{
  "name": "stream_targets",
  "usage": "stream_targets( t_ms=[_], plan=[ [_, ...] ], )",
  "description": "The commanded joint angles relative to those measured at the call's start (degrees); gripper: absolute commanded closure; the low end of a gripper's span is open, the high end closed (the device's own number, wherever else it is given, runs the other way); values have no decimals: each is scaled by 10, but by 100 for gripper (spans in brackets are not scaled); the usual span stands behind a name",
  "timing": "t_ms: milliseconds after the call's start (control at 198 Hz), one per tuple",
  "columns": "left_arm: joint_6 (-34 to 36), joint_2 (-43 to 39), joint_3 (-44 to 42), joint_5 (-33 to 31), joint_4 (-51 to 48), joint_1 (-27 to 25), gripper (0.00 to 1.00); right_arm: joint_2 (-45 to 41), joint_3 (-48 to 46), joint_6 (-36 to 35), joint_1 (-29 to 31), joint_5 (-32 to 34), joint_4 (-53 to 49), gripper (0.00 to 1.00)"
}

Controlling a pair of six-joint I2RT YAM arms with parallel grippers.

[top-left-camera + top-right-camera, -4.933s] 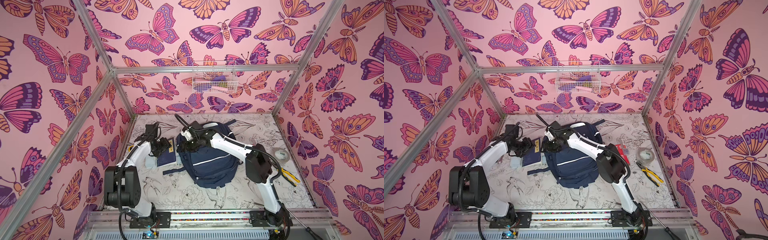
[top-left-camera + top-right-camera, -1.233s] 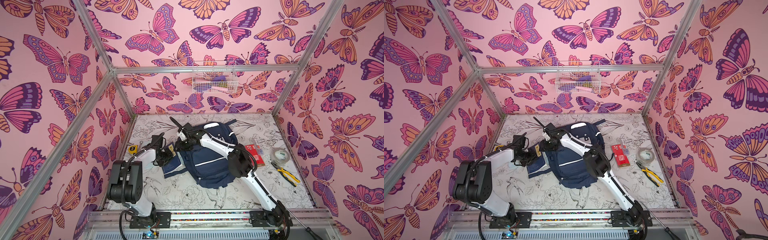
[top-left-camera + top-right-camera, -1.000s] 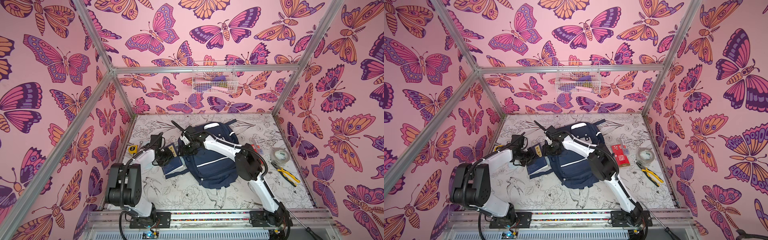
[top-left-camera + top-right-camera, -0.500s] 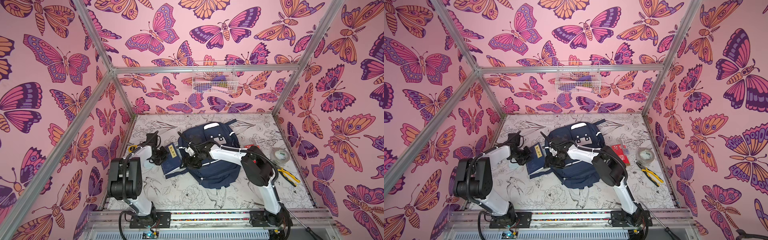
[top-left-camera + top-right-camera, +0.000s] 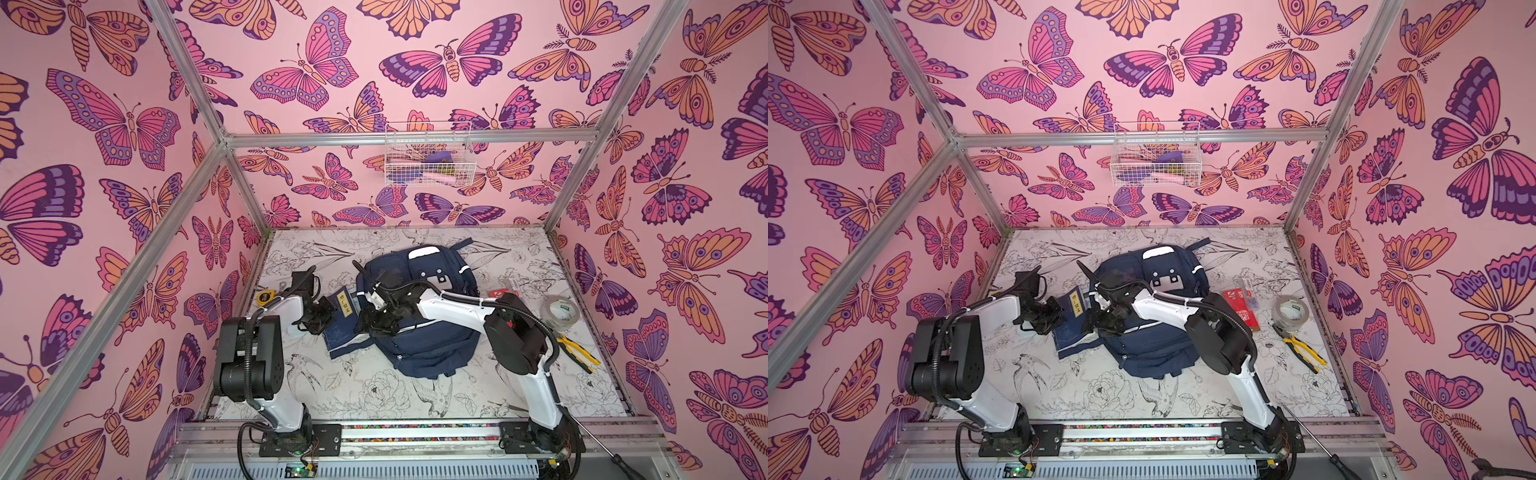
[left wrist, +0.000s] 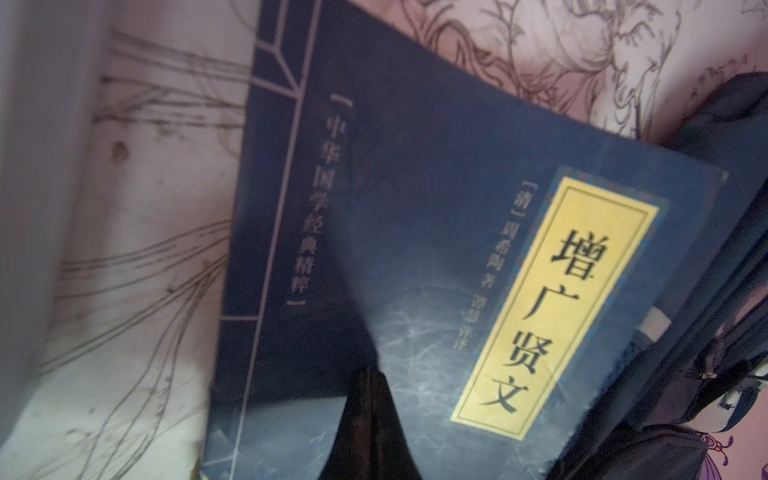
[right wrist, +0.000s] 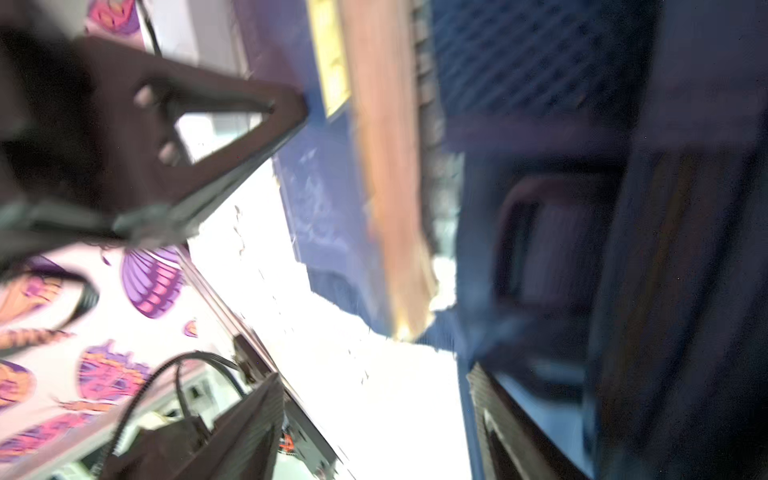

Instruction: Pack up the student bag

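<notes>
Navy student bag (image 5: 432,353) under right pincer (image 5: 370,326)

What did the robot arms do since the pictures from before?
The right gripper slid along the left side of the bag, a short way toward the near side, and now sits with open jaws by the book. The left gripper shut its jaws at the book's edge. Bag, book, tape and pliers stayed put.

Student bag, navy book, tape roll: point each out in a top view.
student bag (image 5: 432,349), in a top view, lower front panel.
navy book (image 5: 343,321), in a top view, cover below the yellow label.
tape roll (image 5: 560,311), in a top view, middle of the roll.
</notes>
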Motion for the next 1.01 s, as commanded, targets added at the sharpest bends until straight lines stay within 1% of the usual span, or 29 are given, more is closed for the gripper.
stream_targets(
  t_ms=[0, 91, 212, 298, 339, 425, 521, 632, 784, 905, 1002],
  plan=[
    [4, 17, -30, -17, -47, 2, 100, -41, -9, -36, 15, 38, -43, 29],
    [5, 11, -32, -19, -46, 4, 100, -46, -15, -32, 21, 34, -21, 29],
    [7, 12, -27, -13, -46, 3, 100, -20, -15, -7, 28, -6, 27, 30],
    [6, 11, -28, -7, -44, 3, 100, 9, -23, 54, 28, -48, 100, 30],
    [7, 9, -30, -10, -44, 3, 100, 22, -23, 83, 28, -55, 132, 30],
    [5, 2, -39, -10, -44, 3, 100, 34, -24, 117, 30, -42, 154, 29],
    [1, -5, -49, -8, -44, 3, 100, 36, -36, 128, 33, -13, 142, 27],
    [-2, -12, -60, -13, -40, 4, 100, 42, -51, 143, 33, 14, 139, 26],
    [-3, -9, -58, -7, -37, 3, 100, 60, -51, 146, 25, 36, 175, 27],
    [-2, -12, -60, -6, -38, 3, 100, 67, -41, 130, 19, 64, 183, 27],
    [-2, -12, -61, -3, -38, 3, 100, 76, -37, 139, 14, 67, 191, 28]
  ],
)
